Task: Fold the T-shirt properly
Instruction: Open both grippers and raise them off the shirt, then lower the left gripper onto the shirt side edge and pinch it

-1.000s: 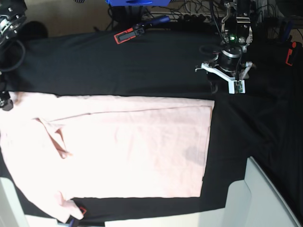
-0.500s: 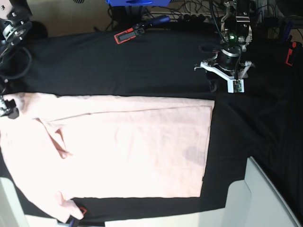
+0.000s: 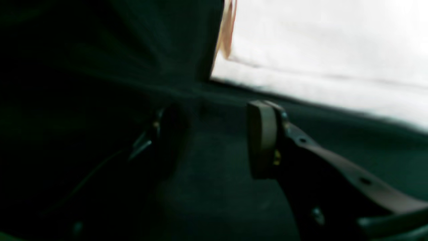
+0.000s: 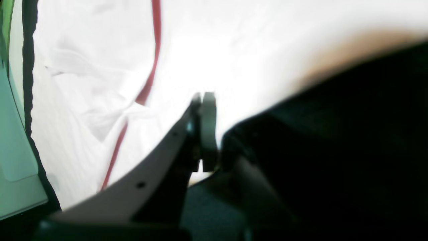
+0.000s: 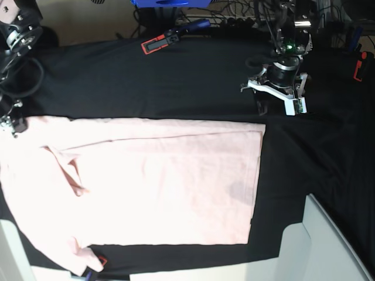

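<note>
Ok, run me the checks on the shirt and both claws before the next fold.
1. T-shirt lies flat on the black cloth: ok, apart from a crease near the sleeve.
2. Right claw shut: ok, its pads meet.
3. Right claw actually pinching fabric: cannot tell; it sits at the shirt's edge, but the view is blurred.
4. Left claw open and empty: ok, only cloth shows between its pads.
5. Left claw at the hem corner: not ok; it hangs over the cloth beside the shirt's corner.
</note>
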`<state>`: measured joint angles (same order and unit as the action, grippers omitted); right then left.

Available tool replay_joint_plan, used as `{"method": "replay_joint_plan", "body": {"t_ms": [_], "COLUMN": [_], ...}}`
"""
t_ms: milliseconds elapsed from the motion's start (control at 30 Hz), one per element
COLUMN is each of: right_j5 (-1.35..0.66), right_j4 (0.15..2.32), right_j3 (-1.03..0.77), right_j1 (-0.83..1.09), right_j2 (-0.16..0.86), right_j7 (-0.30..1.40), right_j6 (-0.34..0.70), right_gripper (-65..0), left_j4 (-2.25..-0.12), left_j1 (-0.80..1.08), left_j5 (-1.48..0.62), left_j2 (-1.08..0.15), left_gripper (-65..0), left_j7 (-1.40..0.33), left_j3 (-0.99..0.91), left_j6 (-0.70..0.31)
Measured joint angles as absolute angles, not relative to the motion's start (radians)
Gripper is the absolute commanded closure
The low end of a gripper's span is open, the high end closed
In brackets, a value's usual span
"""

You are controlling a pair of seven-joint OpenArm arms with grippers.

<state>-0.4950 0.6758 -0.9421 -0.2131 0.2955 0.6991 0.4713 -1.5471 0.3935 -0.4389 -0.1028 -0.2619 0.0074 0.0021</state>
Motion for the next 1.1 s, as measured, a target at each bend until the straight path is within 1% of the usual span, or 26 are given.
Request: {"method": "replay_joint_plan", "body": {"t_ms": [100,167,200,367,733,833,1000,1100], "right_j5": [-0.495,-0.495,-0.495,-0.495,-0.495,-0.495,-0.495,-0.495], "right_j4": [0.676,0.676,0.676,0.676,0.676,0.676,0.676,0.676], "right_j3": [-0.942,-0.942,-0.942,-0.939,-0.938,-0.938,-0.938,-0.938], "right_j1": [-0.212,-0.212,-0.212,-0.208,-0.207,-0.207,-0.207,-0.207], "right_j2": [0.295,0.294,0.290,0.282,0.282,0.282,0.282,0.282], "right_j7": [0.699,0.699,0.694,0.696,0.716,0.716,0.716,0.716], "right_j6": [0.471,0.471,0.471,0.471,0.471,0.471,0.471,0.471], "right_gripper": [-0.6,-0.6,-0.6,-0.6,-0.7,-0.7,-0.6,-0.6], "left_j4": [-1.528,-1.505,-1.494,-1.481,-1.480,-1.441,-1.300,-1.252], "left_j1": [0.391,0.387,0.381,0.348,0.251,0.203,0.142,0.121], "left_j5": [-0.553,-0.589,-0.596,-0.607,-0.608,-0.605,-0.606,-0.607], "left_j2": [-0.138,-0.144,-0.144,-0.138,-0.139,-0.138,-0.138,-0.132], "left_gripper": [-43.5,-48.2,-49.5,-50.1,-49.9,-49.9,-49.9,-49.9], "left_j7": [-0.260,-0.257,-0.259,-0.258,-0.253,-0.250,-0.254,-0.257], "left_j3": [0.009,0.005,0.003,0.009,0.007,0.007,0.013,0.016], "left_j6": [0.001,0.012,0.012,0.001,0.010,0.004,0.011,0.011]}}
